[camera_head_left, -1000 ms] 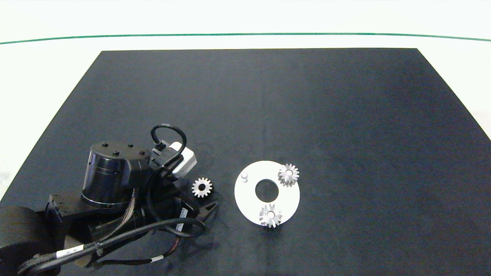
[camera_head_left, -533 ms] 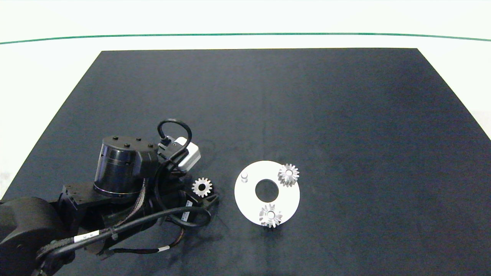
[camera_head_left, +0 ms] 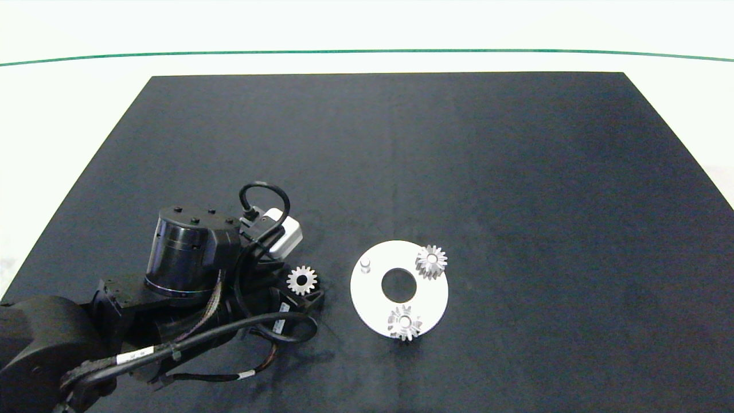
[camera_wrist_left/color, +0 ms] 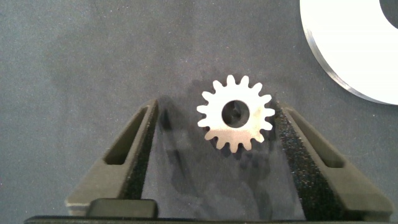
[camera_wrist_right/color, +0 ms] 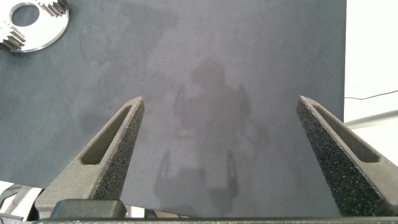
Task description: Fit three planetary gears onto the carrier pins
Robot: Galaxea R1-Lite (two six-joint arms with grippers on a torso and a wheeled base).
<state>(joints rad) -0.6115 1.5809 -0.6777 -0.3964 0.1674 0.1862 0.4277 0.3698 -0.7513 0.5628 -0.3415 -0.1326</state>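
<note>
Gears number three, small, silvery and toothed: two [camera_head_left: 430, 261] [camera_head_left: 404, 322] sit on pins of the white disc [camera_head_left: 370, 295], whose third pin [camera_head_left: 365, 264] is bare, and one [camera_head_left: 301, 280] lies on the black mat [camera_head_left: 401, 160] covering the white worktop [camera_head_left: 69, 115], between the left hand's [camera_wrist_left/color: 214, 146] spread fingers, while the right hand [camera_wrist_right/color: 221, 149] hangs spread over bare mat.

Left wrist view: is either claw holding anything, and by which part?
Nothing is held. The open left claw straddles the small silvery toothed metal gear lying on the black mat; the open right claw is empty.
</note>
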